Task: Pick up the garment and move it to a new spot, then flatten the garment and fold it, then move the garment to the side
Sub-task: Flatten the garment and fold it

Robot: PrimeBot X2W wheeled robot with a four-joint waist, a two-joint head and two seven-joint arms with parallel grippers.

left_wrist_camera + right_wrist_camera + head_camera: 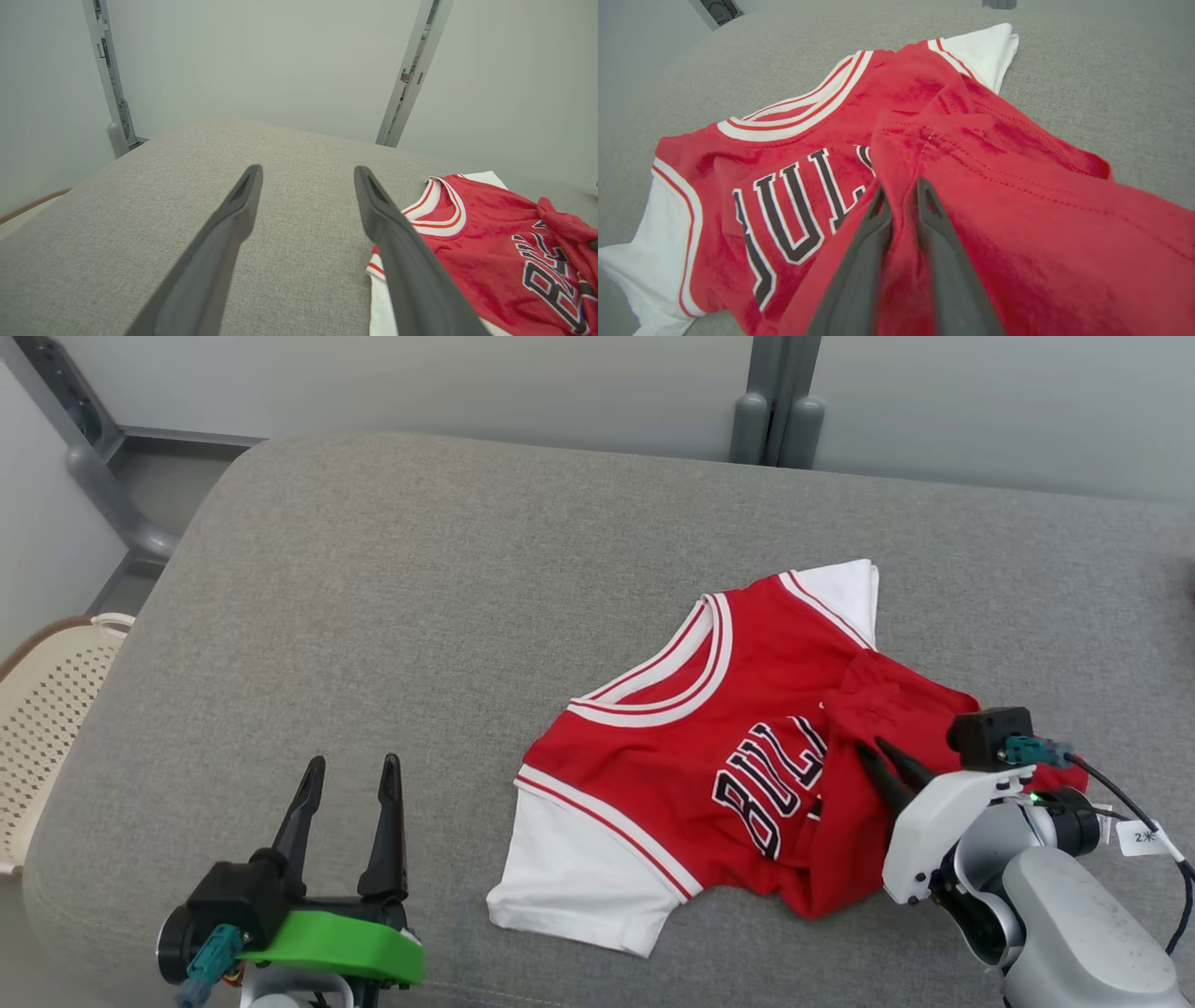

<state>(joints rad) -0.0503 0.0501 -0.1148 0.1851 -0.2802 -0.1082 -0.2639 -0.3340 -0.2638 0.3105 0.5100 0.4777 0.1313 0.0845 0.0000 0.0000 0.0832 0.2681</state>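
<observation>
The garment (pixel 709 747) is a red jersey with white sleeves and dark lettering, lying on the grey cushion (pixel 420 569) right of centre, its lower half bunched and folded over. My right gripper (pixel 871 745) reaches in from the lower right and is shut on a raised ridge of red cloth; in the right wrist view the fabric (pixel 808 140) is pinched between the two fingers of the gripper (pixel 901 186). My left gripper (pixel 354 761) stands open at the lower left over bare cushion, well left of the jersey (pixel 490 252), nothing between the fingers of the gripper (pixel 308 169).
A beige perforated basket (pixel 47 709) stands off the cushion's left edge. Grey metal posts (pixel 775 420) and a pale wall rise behind the cushion. The cushion runs on below the jersey's white sleeve. A black cable with a tag (pixel 1144 835) hangs from my right wrist.
</observation>
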